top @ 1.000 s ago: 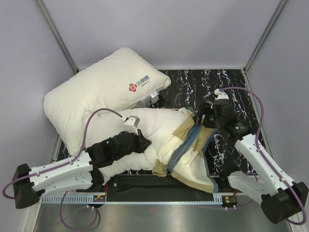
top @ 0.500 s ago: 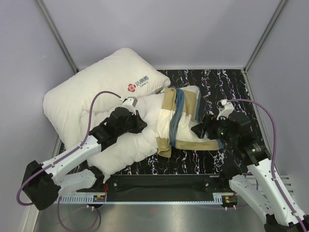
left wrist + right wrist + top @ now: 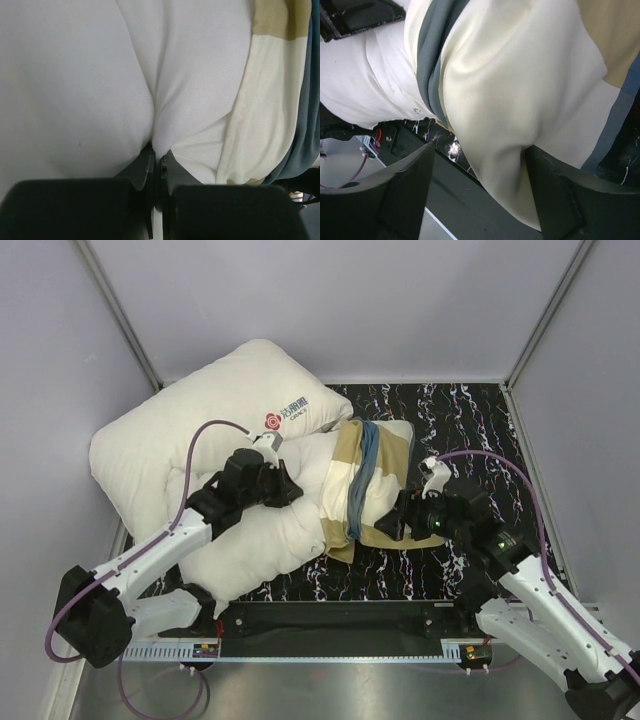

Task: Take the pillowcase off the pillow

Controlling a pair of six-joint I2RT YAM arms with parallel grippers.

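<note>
On the surface (image 3: 460, 420), the pillowcase (image 3: 365, 480) sits around the right end of the pillow (image 3: 270, 530), with the logo pillow (image 3: 200, 410) behind-left, touching it.

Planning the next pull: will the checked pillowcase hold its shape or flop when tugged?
Probably floppy: the pillowcase is bunched in folds around the pillow. Likely light, since it sags loosely inside the open right hand.

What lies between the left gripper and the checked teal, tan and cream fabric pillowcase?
Only bare cloth of the plump off-white pillow, which the left gripper pinches; the pillowcase begins beyond. The top and left wrist views show it.
</note>
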